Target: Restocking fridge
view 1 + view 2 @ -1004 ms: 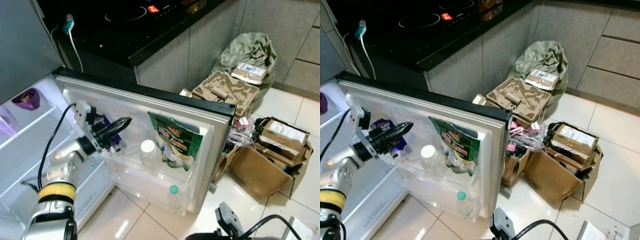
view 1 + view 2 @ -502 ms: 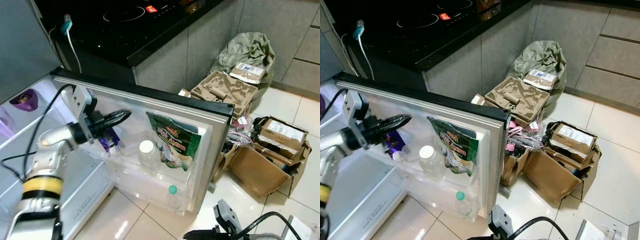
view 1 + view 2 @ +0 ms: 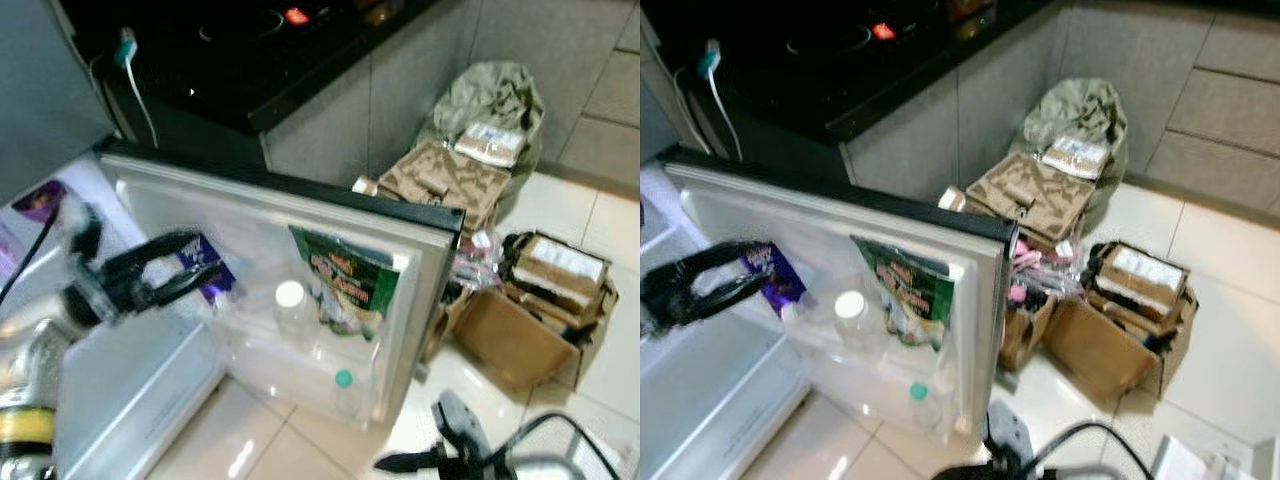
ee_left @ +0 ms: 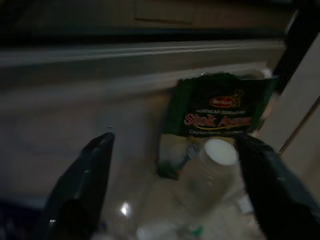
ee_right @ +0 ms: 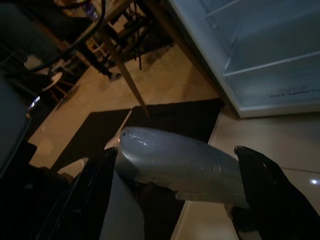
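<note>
1. We're hovering our left gripper point(image 3: 185, 280), fingers spread and empty, beside the purple packet point(image 3: 205, 272) in the fridge door shelf point(image 3: 300, 370).
2. It's blurry, but we're probably clear of the white-capped bottle point(image 3: 291, 305).
3. We're dangling our right gripper point(image 5: 175, 200) open, holding nothing.

The left arm point(image 3: 40, 345) is silver metal with a yellow band point(image 3: 25, 425) near its lower end and a thin black cable alongside. Its left claw point(image 3: 165, 275) has two long, glossy black, tapering fingers point(image 4: 80, 185). The right claw point(image 5: 175, 200) has matching black fingers point(image 5: 265, 195), with a smooth silver casing point(image 5: 175, 162) between them.
</note>
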